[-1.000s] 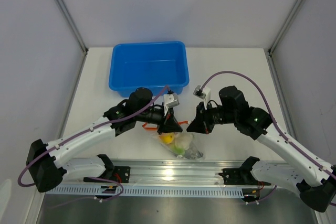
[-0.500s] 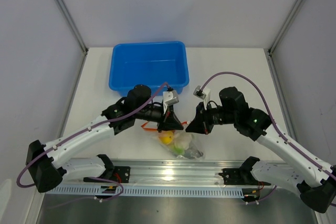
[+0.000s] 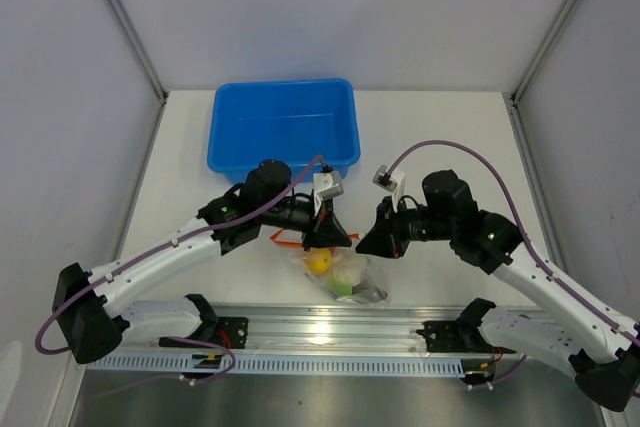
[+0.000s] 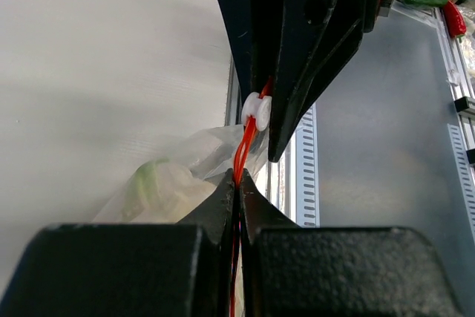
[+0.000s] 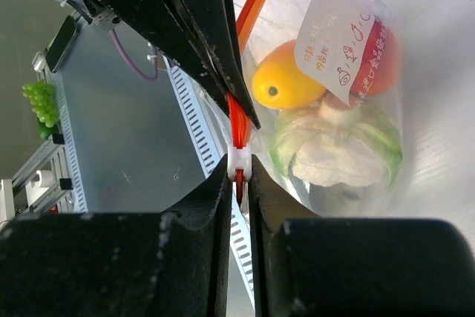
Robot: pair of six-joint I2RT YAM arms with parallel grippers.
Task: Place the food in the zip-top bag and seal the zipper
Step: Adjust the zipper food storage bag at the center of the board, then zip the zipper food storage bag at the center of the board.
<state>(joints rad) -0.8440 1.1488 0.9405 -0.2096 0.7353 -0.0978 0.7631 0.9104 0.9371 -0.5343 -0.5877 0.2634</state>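
The red zipper of the clear bag stretches as a taut line from one set of fingertips straight to the other, its long axis running between the two arms rather than across them. The bag hangs off that line on the side toward the arm bases. Inside it, just beyond the right fingertips, sit an orange piece, a cauliflower and a red pepper behind a white label. The small white slider rides the strip at the very tips of the right gripper, whose fingers stand close together and appear to nip it. The left gripper is clamped flat on the strip itself, only a short stretch of zipper separating its tips from the slider. A loose length of strip trails past the back of the left fingers, away from the slider. The right arm is the one on the slider, so any run along the track looks to be its job, with the left as anchor. Whether the mouth is already sealed cannot be told. The blue tub sits well beyond both grippers on the white table.
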